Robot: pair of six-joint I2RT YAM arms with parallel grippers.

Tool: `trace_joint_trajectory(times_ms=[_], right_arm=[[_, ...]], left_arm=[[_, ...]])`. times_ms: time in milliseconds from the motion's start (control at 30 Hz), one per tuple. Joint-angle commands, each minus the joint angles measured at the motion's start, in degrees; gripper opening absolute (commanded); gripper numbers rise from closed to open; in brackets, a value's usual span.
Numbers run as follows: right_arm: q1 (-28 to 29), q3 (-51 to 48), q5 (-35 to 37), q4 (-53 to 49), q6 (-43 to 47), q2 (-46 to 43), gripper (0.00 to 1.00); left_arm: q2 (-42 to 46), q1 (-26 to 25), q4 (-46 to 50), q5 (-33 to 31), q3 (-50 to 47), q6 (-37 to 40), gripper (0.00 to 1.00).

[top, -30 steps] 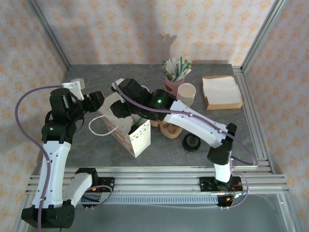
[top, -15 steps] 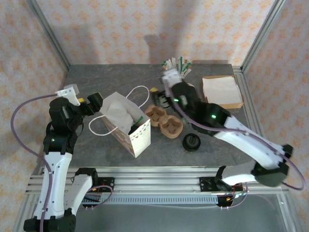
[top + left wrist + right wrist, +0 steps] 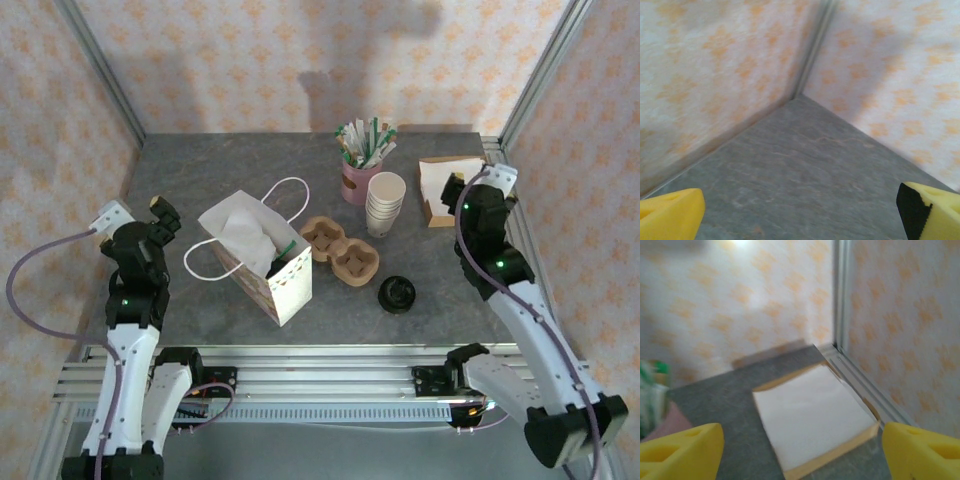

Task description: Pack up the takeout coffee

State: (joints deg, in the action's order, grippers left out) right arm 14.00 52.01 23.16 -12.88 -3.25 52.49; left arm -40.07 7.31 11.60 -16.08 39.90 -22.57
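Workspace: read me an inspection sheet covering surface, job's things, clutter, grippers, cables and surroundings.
Surface: grey table, no spills seen.
Job's things: paper bag upright, mouth open, white tissue on top; contents beneath cannot be told.
Clutter: cardboard cup carrier, stack of white cups, black lid piece, pink pot of stirrers, napkin tray.
Grippers: left gripper open, empty; right gripper open, empty, facing the napkin tray.
Cables: purple cable loops out at the table's left side.
Surroundings: patterned walls, metal frame rails.

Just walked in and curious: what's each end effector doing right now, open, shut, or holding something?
Left end effector: open, holding nothing.
Right end effector: open, holding nothing.
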Motion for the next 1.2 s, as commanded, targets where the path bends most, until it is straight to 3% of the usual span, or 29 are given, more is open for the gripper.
trace_joint_trajectory(times_ms=[0, 67, 200, 400, 500, 667, 800, 1033, 1167], right_arm=[[-5.1, -6.2, -3.3, 6.6, -5.0, 1.2, 0.83], [-6.2, -11.4, -1.2, 13.1, -5.1, 1.6, 0.83], [-7.1, -18.4, -1.1, 24.0, -4.3, 4.6, 0.88], [-7.1, -26.4, 0.8, 39.6, 1.3, 9.4, 0.96], [-7.1, -31.5, 0.5, 48.9, 2.9, 10.6, 0.97], [-7.1, -32.9, -2.1, 53.3, 4.0, 16.7, 1.00], [-7.3, -34.0, -2.4, 59.0, 3.6, 23.0, 0.99], [-7.3, -33.4, -5.5, 71.5, 7.3, 34.8, 0.99], [-7.7, -31.6, -6.1, 69.7, 6.7, 37.3, 0.99]], left_arm=[[-6.2, 1.7, -1.0, -7.0, 1.7, -7.5, 1.00], [-11.4, 1.7, 2.4, -9.5, 4.3, -11.8, 1.00], [-18.9, 1.7, 2.9, -6.8, 6.5, -9.4, 1.00], [-21.5, 1.7, -14.5, -3.3, -4.3, 0.8, 1.00], [-22.5, 1.7, -20.2, 1.4, -8.6, 3.4, 1.00], [-26.2, -0.1, -27.2, 5.3, -11.8, 9.6, 1.00], [-26.8, -1.8, -41.3, 9.2, -18.9, 14.0, 1.00], [-31.0, -2.1, -46.2, 9.1, -20.1, 16.4, 1.00], [-32.4, -2.2, -48.3, 11.9, -19.8, 16.9, 1.00]])
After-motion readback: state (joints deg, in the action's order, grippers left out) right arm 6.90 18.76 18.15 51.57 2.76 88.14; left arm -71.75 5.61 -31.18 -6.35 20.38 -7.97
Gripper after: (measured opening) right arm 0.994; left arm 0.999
